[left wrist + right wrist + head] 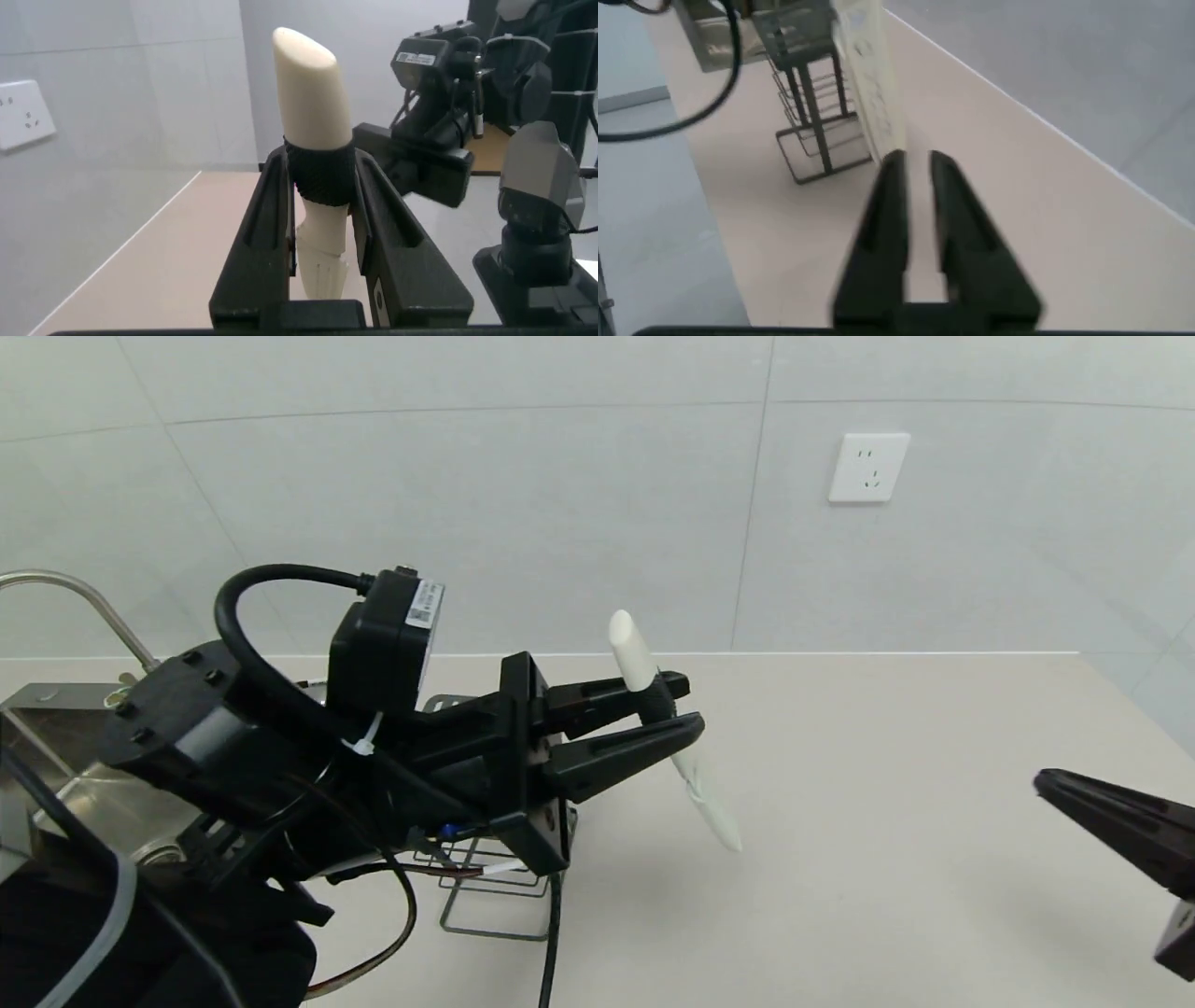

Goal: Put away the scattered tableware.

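a white utensil (625, 644) is clamped in the left gripper (692, 706), mid-carry above the counter (887, 756), and lowering into the wire rack (495, 934) is likely needed next.

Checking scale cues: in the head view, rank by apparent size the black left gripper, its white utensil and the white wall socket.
1. black left gripper, nearest the camera
2. white utensil
3. white wall socket, farthest away

The utensil (633, 653) is clamped in the left gripper (692, 705) above the counter (887, 756), and the wire rack (495, 907) is set on the counter beneath that arm. The sink (56, 705) is sunk into the counter's left end. The right gripper (915, 164) is found well to the right, and a socket (869, 467) is mounted on the wall behind.
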